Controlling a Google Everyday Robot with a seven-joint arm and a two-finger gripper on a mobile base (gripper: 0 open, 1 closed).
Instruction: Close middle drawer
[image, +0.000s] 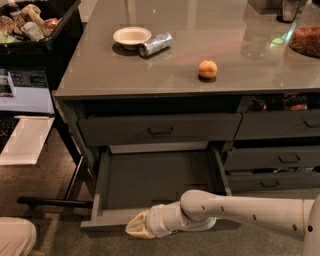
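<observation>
The middle drawer (150, 180) is pulled far out of the grey counter unit, its shallow grey box empty. Its front panel (100, 222) runs along the bottom of the view. My white arm (250, 212) reaches in from the right. My gripper (137, 227) has a pale tan tip and sits at the drawer's front panel, left of its centre. The drawer's handle is hidden behind the gripper and wrist.
Above is a wide drawer front (160, 129) with a dark handle; narrower drawers (277, 160) stand to the right. On the countertop are a white bowl (131, 36), a can (155, 44) and an orange (207, 68). A black bin (35, 25) stands at left.
</observation>
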